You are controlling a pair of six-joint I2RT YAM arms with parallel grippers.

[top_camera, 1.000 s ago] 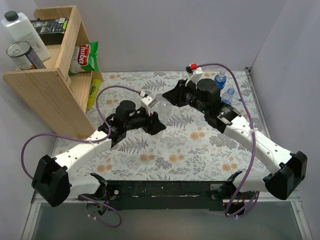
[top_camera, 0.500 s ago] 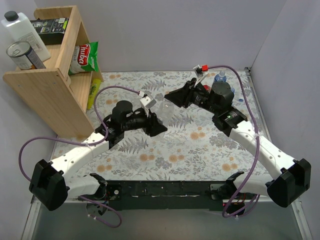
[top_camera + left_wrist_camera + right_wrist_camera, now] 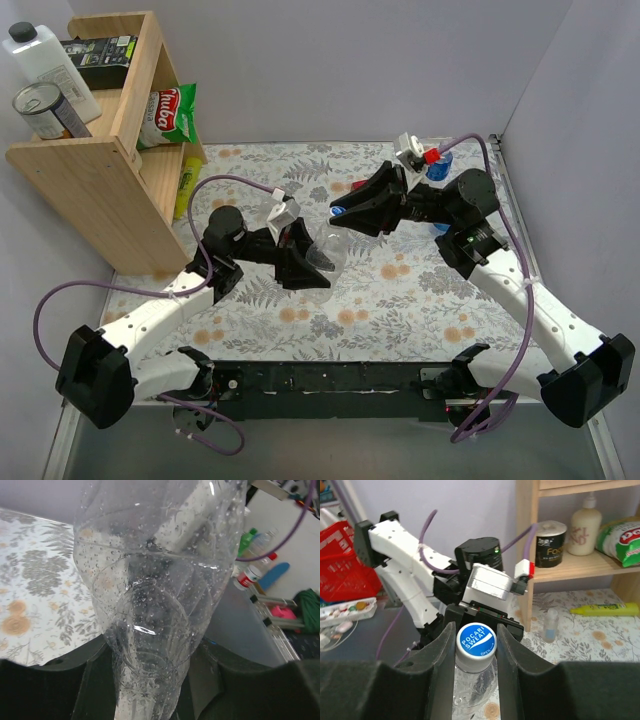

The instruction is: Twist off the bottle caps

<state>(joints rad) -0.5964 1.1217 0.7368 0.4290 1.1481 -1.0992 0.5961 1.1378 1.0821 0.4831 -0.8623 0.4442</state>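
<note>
Two fingers (image 3: 442, 652) of the right gripper (image 3: 476, 647) are closed to the width of the blue bottle cap (image 3: 477, 641), which sits squarely between them, both sides apparently touched. Just below the cap, the clear bottle (image 3: 155, 580) runs down into the left gripper (image 3: 312, 262), clamped on its thin, droplet-covered body. The twist should probably run about the bottle's own axis, with the left hold resisting firmly yet not crushing the wall; slipping there looks the main risk. Beyond the right gripper another bottle (image 3: 441, 163) stands.
</note>
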